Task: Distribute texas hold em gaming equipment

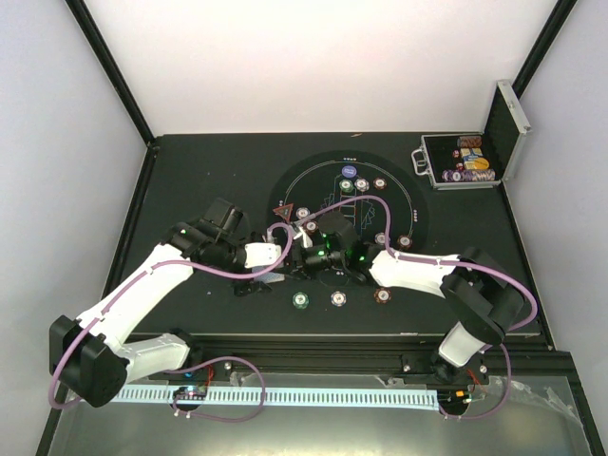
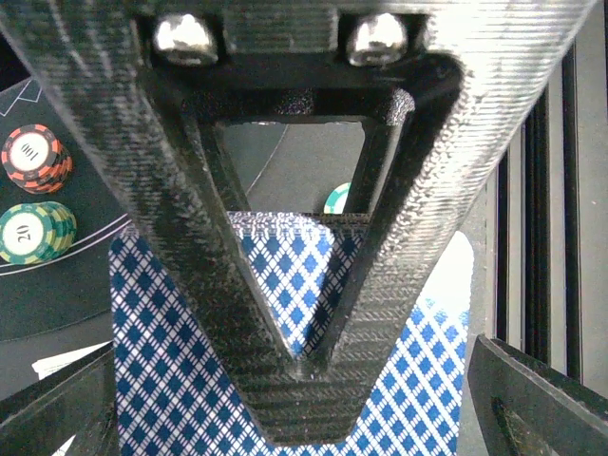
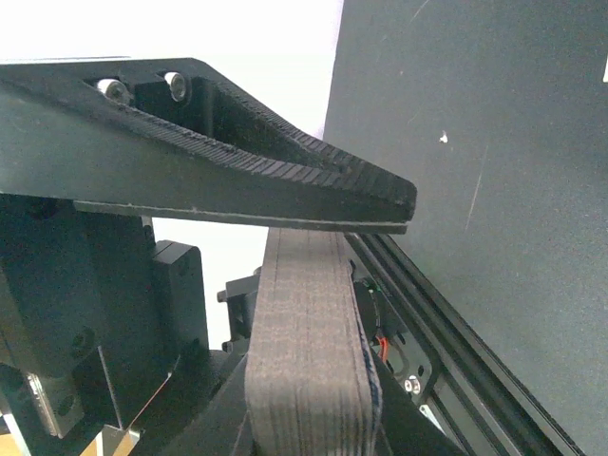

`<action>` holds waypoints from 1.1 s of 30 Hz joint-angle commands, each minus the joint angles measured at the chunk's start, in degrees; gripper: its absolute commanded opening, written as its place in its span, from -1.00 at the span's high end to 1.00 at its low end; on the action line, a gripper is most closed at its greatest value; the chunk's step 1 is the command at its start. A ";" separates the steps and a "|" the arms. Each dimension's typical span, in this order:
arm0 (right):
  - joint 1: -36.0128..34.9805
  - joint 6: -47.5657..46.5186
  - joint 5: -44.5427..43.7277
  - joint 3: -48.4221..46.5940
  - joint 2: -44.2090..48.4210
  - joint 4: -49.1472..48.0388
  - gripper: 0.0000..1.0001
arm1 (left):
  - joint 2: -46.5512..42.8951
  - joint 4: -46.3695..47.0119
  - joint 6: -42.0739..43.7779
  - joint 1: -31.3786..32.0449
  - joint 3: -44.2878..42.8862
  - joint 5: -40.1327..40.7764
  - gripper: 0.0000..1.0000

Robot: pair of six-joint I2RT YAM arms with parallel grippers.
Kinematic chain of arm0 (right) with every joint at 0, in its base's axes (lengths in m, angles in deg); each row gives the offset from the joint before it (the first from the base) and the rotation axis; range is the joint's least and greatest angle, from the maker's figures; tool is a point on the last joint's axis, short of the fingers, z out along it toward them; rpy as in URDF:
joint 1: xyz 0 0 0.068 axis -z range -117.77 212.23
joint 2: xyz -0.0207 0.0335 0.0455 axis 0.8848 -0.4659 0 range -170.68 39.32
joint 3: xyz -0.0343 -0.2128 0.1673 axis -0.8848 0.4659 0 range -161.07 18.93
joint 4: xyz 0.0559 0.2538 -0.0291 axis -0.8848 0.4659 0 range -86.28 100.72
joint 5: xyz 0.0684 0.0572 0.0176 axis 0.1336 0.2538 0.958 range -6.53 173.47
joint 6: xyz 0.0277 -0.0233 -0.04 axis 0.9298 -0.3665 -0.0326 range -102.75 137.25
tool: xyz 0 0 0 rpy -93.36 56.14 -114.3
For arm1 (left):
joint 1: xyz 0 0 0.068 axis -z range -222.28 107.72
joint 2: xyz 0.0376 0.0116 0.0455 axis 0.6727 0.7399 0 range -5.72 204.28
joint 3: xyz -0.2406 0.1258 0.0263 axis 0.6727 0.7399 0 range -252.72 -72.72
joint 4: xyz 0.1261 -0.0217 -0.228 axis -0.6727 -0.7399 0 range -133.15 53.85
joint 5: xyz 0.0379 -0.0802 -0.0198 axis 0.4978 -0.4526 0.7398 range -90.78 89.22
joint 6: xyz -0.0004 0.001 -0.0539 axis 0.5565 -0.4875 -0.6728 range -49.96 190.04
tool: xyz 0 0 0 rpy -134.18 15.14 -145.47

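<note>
A deck of cards (image 3: 304,361) stands edge-on at lower centre. A black ribbed finger (image 3: 285,176) lies flat across the deck's top end, touching it. Right of the deck run a rail (image 3: 465,356) and the dark table (image 3: 475,114).

The top external view looks steeply down from above and behind the arm bases over the whole worktop (image 1: 190,180). The left wrist view sits close above a card (image 2: 180,380). The right wrist view, tilted sideways, hugs the deck (image 3: 309,361) edge-on. All three share the worktop.
</note>
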 commanded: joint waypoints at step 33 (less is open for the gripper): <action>-0.08 -0.17 -2.86 -0.10 0.62 -0.67 0.98 | 2.21 1.27 0.31 0.18 -0.20 -0.95 -0.19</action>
